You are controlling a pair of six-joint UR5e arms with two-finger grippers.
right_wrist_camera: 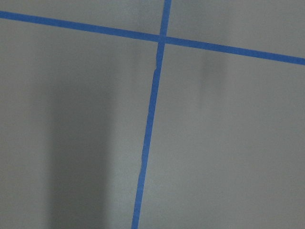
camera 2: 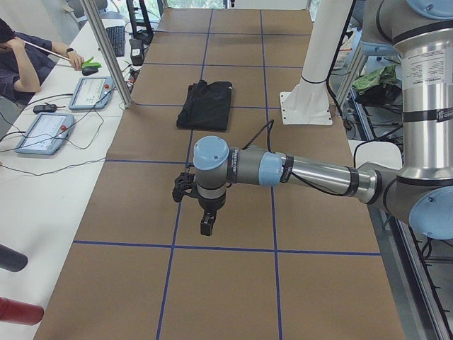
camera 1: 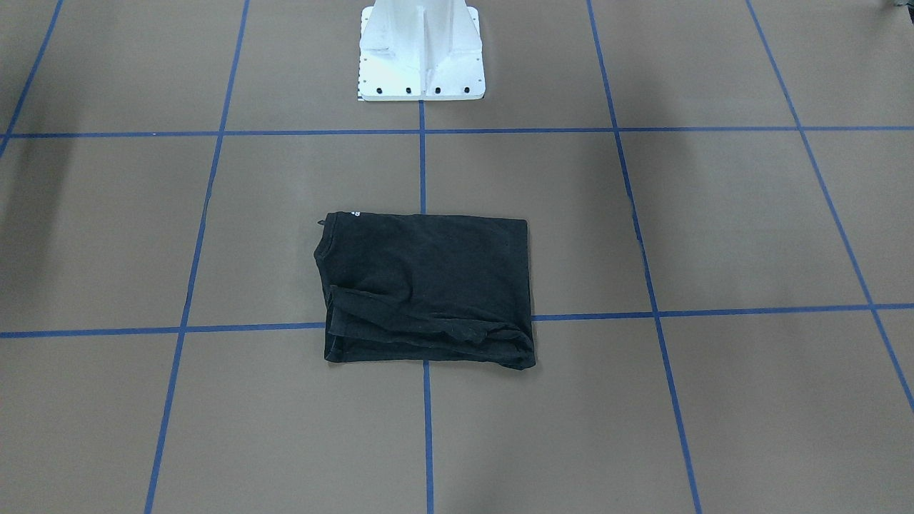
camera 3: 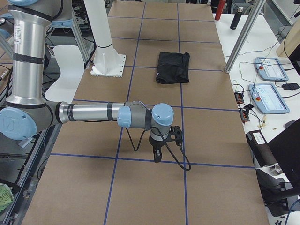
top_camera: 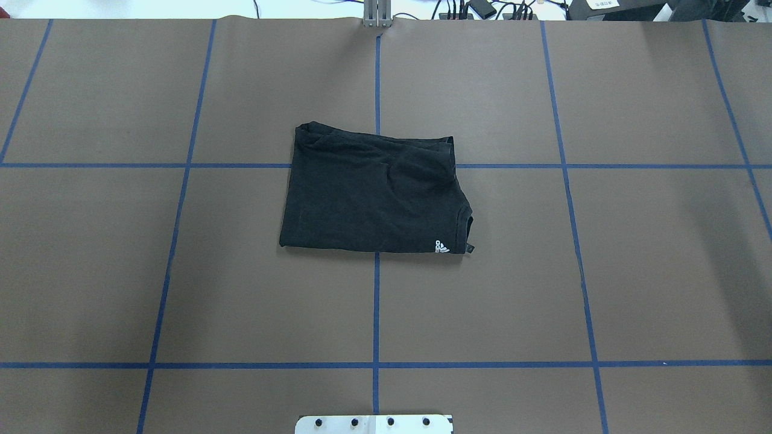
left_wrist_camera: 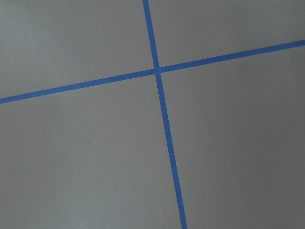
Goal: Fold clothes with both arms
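Observation:
The clothes are one black T-shirt point(camera 1: 428, 285) folded into a rough rectangle at the middle of the brown table, plain black side up, with a small white logo point(top_camera: 441, 246) at one corner. It also shows far off in the side views as a dark bundle point(camera 2: 205, 106) point(camera 3: 173, 67). Neither arm touches it. The left arm point(camera 2: 283, 170) hangs its gripper point(camera 2: 205, 227) over bare table near the left end. The right arm point(camera 3: 93, 112) holds its gripper point(camera 3: 157, 157) over bare table near the right end. I cannot tell whether either is open. Both wrist views show only table and blue tape.
The white pedestal base point(camera 1: 421, 57) stands behind the shirt. Blue tape lines point(top_camera: 376, 301) grid the table. A person point(camera 2: 18, 57) sits at a side desk with teach pendants point(camera 2: 42, 131). More pendants point(camera 3: 267, 96) and an aluminium post point(camera 3: 243, 37) flank the other side.

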